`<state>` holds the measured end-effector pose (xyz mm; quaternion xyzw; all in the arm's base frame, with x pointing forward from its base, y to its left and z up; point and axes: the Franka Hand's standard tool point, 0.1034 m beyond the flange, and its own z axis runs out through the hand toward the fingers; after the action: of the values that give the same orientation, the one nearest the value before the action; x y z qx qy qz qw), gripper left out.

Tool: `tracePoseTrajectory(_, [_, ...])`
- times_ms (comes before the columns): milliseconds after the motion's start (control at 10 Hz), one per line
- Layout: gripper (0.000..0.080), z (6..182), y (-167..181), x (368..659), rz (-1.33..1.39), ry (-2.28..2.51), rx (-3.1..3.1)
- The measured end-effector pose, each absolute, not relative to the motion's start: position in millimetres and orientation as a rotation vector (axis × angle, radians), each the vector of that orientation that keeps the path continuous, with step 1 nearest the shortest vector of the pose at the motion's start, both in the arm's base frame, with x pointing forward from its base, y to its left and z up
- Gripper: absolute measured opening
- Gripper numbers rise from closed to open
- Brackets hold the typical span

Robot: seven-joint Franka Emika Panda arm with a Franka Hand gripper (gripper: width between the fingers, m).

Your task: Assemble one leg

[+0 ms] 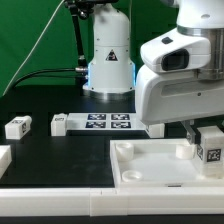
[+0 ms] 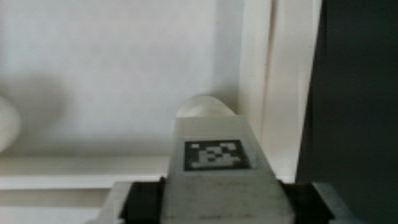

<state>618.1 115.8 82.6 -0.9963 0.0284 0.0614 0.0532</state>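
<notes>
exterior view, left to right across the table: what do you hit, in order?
In order: loose leg → second loose leg → marker board → gripped leg at the exterior view's far right.

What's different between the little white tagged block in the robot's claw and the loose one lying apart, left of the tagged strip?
Pose: the held small chunky white plastic leg stands upright; the loose white leg lies low. State: the held one is clamped in the gripper over the large white tray-like part; the loose one rests untouched on the black table. Both are white blocks with black-and-white tags.
</notes>
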Motion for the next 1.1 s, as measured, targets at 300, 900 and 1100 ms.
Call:
tracePoseTrajectory(300, [0.0293,82.1,119.2,616.7,0.182,0.702,-2.971])
tracePoseTrajectory(900, [0.0294,81.3,121.6,619.7,0.204,1.678,-2.589])
tracePoseTrajectory(1100, [0.0294,81.2,121.5,620.1,0.210,1.777,-2.523])
